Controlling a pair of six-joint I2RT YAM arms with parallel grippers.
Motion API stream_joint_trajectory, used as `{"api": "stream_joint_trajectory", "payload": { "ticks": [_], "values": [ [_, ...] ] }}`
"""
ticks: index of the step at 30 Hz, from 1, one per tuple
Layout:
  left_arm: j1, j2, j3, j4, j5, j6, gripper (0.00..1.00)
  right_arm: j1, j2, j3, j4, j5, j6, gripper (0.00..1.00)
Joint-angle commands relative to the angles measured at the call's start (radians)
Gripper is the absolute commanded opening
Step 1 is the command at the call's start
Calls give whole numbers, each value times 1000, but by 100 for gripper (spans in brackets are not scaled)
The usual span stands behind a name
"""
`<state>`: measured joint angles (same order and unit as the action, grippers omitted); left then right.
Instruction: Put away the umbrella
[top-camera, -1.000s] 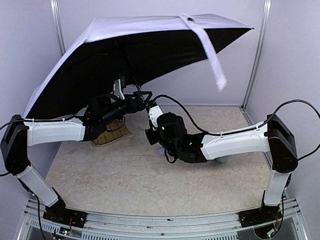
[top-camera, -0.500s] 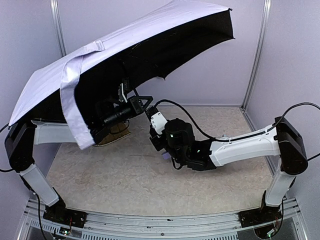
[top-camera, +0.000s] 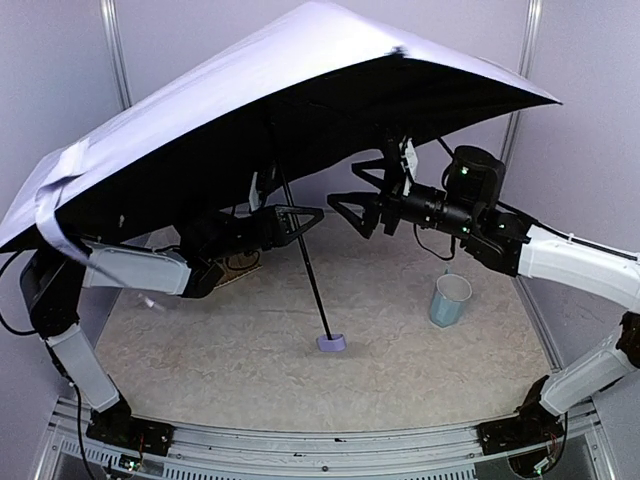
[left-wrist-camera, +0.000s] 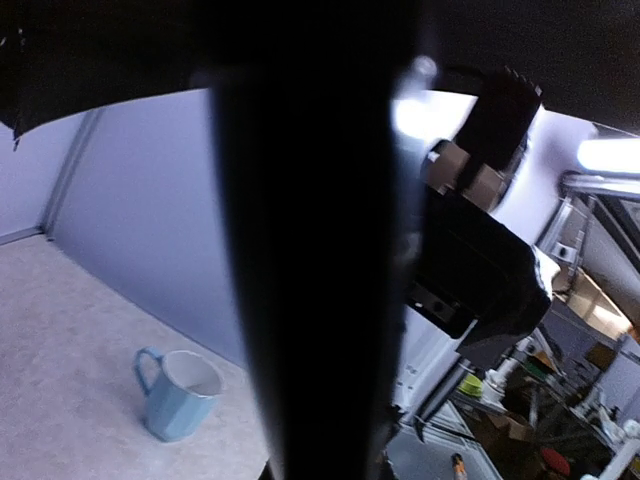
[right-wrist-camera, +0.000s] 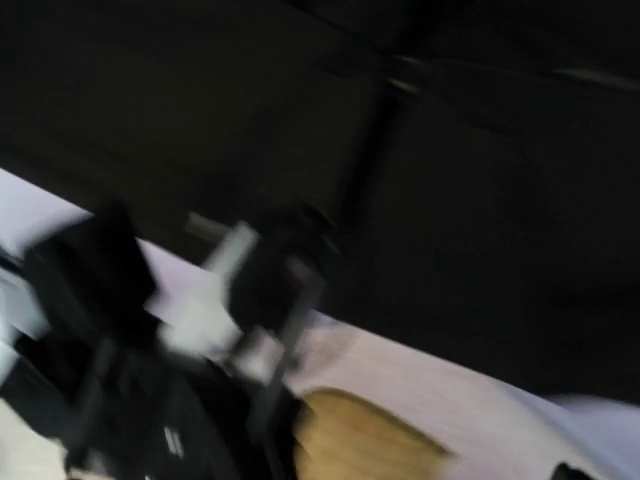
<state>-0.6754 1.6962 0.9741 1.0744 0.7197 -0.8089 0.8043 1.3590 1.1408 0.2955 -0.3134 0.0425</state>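
The open umbrella (top-camera: 300, 70) spreads its pale lavender canopy over both arms, black underside facing down. Its thin black shaft (top-camera: 310, 280) slants down to the small lavender handle (top-camera: 332, 343), which hangs above the table. A fabric strap (top-camera: 55, 200) hangs at the canopy's left edge. My left gripper (top-camera: 297, 217) is shut on the shaft high up, just under the canopy. In the left wrist view the shaft (left-wrist-camera: 320, 300) is a broad black blur filling the middle. My right gripper (top-camera: 345, 192) hangs open to the right of the shaft, apart from it. The right wrist view is blurred, with the shaft (right-wrist-camera: 365, 175) against the dark canopy.
A light blue mug (top-camera: 450, 300) stands on the table at the right, and the mug (left-wrist-camera: 180, 392) shows again in the left wrist view. A woven straw tray (top-camera: 238, 266) lies behind the left arm, mostly hidden. Pale walls close in the back and both sides.
My right gripper opened, left the lower shaft and rose up to the right. The canopy swung round and the handle now hangs above the table. The left gripper closed on the shaft.
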Motion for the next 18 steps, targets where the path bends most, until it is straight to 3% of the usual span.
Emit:
{"api": "stream_joint_trajectory", "payload": {
  "ticks": [1, 18],
  "values": [
    [-43, 68, 69, 338, 180, -138, 0, -31, 94, 128, -24, -221, 141, 99],
    [-124, 116, 103, 247, 238, -44, 0, -79, 342, 308, 236, -408, 476, 82]
  ]
}}
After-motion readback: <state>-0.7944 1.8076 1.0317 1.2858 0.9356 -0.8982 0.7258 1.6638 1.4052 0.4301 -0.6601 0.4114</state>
